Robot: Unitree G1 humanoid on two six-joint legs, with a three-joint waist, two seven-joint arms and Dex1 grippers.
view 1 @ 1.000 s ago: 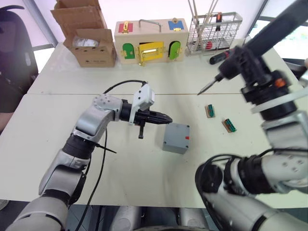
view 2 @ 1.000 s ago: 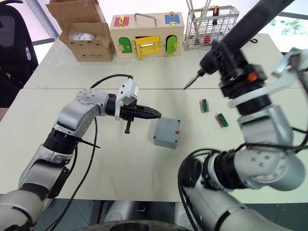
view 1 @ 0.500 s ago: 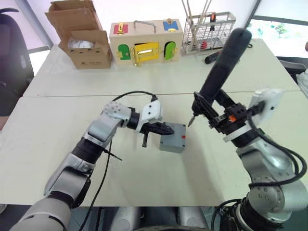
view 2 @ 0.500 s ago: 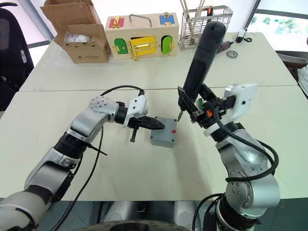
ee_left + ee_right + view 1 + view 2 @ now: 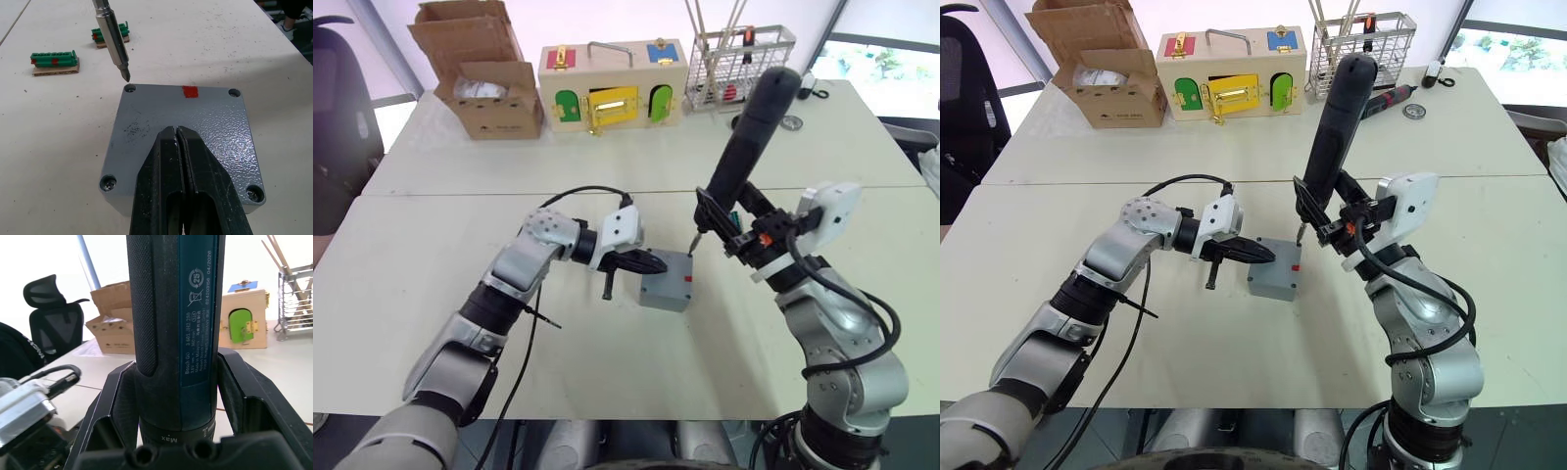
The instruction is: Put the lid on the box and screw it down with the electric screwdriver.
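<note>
Lid [image 5: 183, 137] sits flat on the box [image 5: 667, 284], near the middle of the frame on the pale desk [image 5: 607, 372]; a small red mark shows at the right edge of the lid, and screws sit in the two left corner holes. Left claw [image 5: 177, 134] rests on top of the lid with its two black fingers pressed together, holding nothing. Just above the far corner hole of the lid hangs the metal bit of the electric screwdriver [image 5: 744, 137], close to the hole but not in it. Right claw [image 5: 171, 396] pinches the thick dark body of the electric screwdriver, which stands tilted right of centre. Two green connector blocks [image 5: 54, 61] lie on the desk beyond the box. Along the top of the frame stand a brown cardboard box [image 5: 484, 73], a wooden box with coloured doors [image 5: 612, 88] and a wire rack [image 5: 744, 59].
</note>
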